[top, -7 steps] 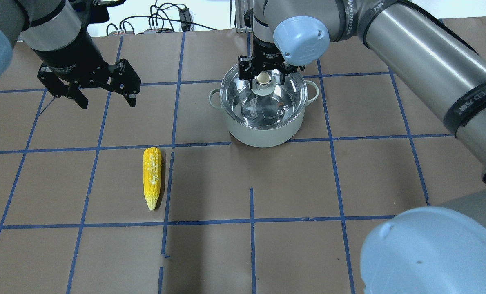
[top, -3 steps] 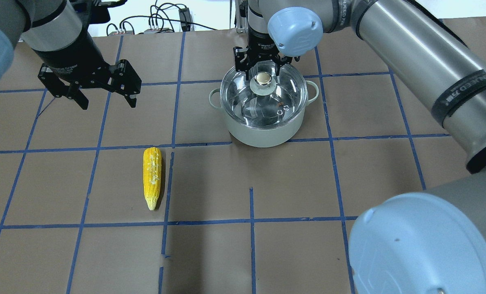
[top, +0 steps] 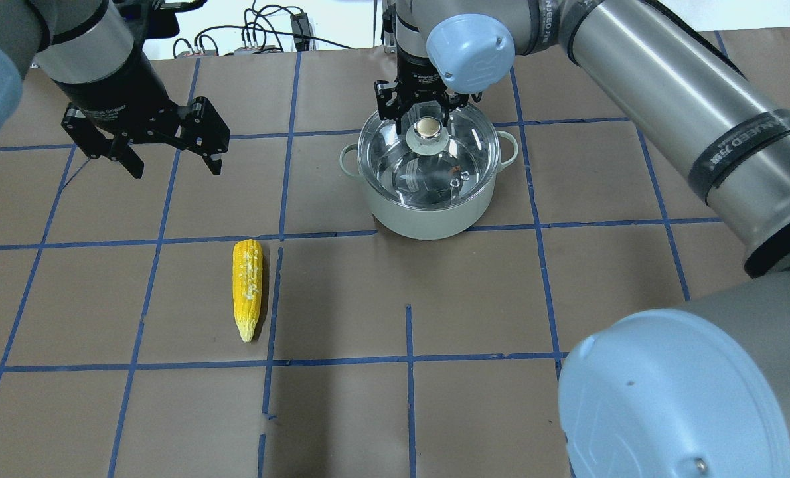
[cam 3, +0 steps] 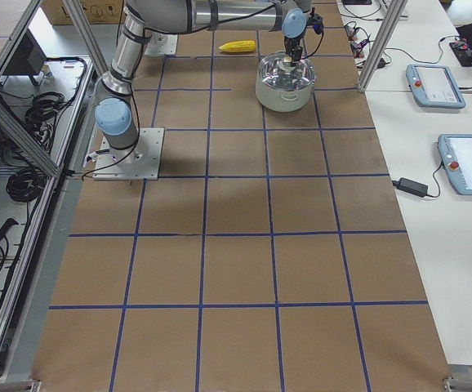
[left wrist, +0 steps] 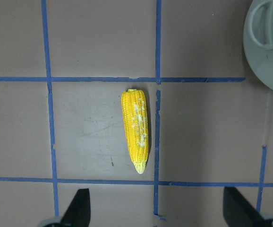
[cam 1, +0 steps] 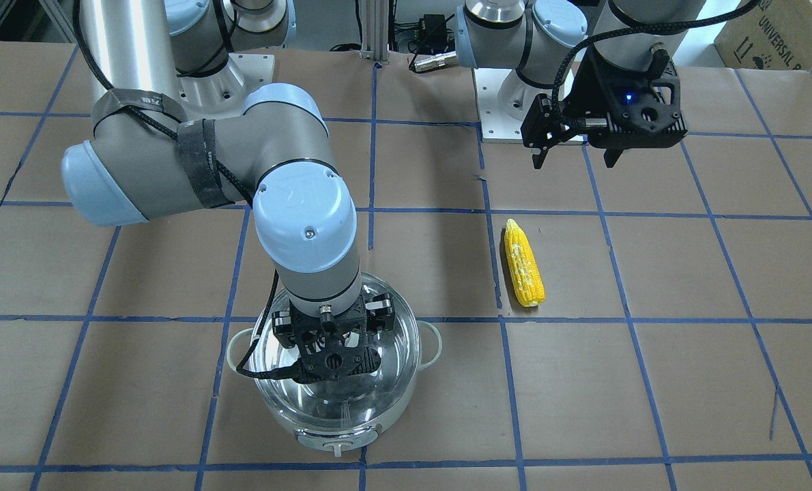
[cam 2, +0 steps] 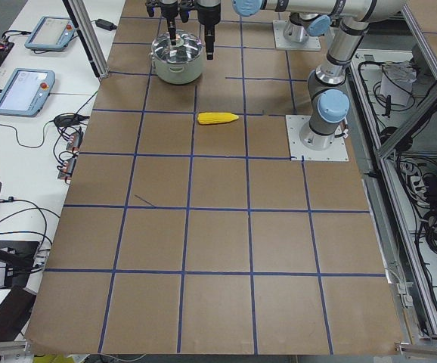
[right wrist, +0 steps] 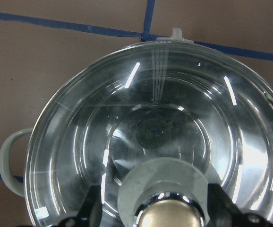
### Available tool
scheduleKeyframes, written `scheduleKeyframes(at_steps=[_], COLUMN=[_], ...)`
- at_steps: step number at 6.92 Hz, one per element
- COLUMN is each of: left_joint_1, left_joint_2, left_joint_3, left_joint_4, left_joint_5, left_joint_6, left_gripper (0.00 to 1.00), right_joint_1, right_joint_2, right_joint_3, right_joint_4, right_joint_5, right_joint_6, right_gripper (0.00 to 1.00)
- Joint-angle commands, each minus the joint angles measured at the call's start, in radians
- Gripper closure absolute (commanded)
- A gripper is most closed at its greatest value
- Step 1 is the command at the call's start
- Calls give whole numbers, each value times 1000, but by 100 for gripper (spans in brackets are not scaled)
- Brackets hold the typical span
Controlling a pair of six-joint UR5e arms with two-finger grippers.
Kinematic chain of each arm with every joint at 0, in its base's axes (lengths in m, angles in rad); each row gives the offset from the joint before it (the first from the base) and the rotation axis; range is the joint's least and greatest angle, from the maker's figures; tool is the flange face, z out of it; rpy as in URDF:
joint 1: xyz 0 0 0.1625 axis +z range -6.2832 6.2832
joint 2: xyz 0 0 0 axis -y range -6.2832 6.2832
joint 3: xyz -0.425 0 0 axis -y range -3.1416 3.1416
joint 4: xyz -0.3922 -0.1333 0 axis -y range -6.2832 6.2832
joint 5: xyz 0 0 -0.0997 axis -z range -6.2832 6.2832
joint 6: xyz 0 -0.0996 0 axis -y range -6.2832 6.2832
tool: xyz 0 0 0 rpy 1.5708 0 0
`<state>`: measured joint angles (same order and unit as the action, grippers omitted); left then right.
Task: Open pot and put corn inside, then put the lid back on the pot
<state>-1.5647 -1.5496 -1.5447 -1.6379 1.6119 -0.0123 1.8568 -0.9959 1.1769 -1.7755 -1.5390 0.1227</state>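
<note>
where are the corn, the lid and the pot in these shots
corn (top: 247,289), overhead exterior view, on the middle of the cob
lid (top: 427,129), overhead exterior view, on the gold disc of its central knob
pot (top: 423,222), overhead exterior view, on its pale outer wall

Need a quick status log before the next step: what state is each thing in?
pot: closed, lid on.
lid: seated on the pot, not gripped.
corn: lying on the table, outside the pot.
left gripper: open, empty, above the table.
right gripper: open, fingers either side of the lid's knob.
</note>
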Motion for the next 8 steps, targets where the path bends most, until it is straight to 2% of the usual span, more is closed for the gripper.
scheduleKeyframes(at_steps=[1, 6, 8], left_joint_1=[0, 0, 0], left_joint_2=[0, 0, 0], left_joint_3=[0, 0, 0], left_joint_4=[1, 0, 0], left_joint_5=[0, -7, -6], left_joint_6=[0, 0, 0], left_gripper=[0, 0, 0], right_joint_1=[1, 1, 1], right_joint_2=[-6, -16, -18], right_joint_3=[4, 16, 17], right_joint_4=[8, 18, 40], right_joint_5=[0, 0, 0], right_joint_6=[-2, -3, -12], right_gripper=[19, 23, 32])
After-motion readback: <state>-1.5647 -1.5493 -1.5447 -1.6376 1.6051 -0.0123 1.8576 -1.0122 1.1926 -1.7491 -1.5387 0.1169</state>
